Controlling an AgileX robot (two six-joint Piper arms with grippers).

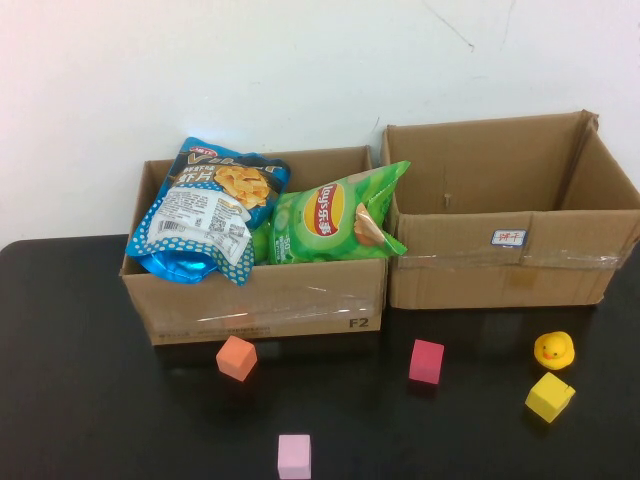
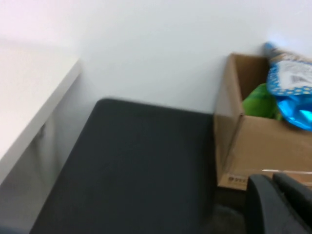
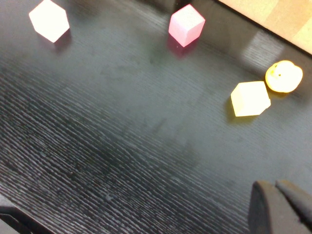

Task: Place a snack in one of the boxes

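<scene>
A blue snack bag (image 1: 205, 210) and a green chip bag (image 1: 330, 215) lie in the left cardboard box (image 1: 260, 300), sticking up over its rim. The right cardboard box (image 1: 500, 270) holds nothing that I can see. Neither arm shows in the high view. In the left wrist view my left gripper (image 2: 271, 179) is shut and empty, beside the left box (image 2: 263, 146), with the blue bag (image 2: 292, 92) and the green bag (image 2: 258, 102) showing over its edge. In the right wrist view my right gripper (image 3: 274, 185) is shut and empty above the black table.
In front of the boxes on the black table lie an orange cube (image 1: 236, 357), a magenta cube (image 1: 426, 361), a pink cube (image 1: 294, 456), a yellow cube (image 1: 549, 396) and a yellow rubber duck (image 1: 554, 350). A white wall stands behind the boxes.
</scene>
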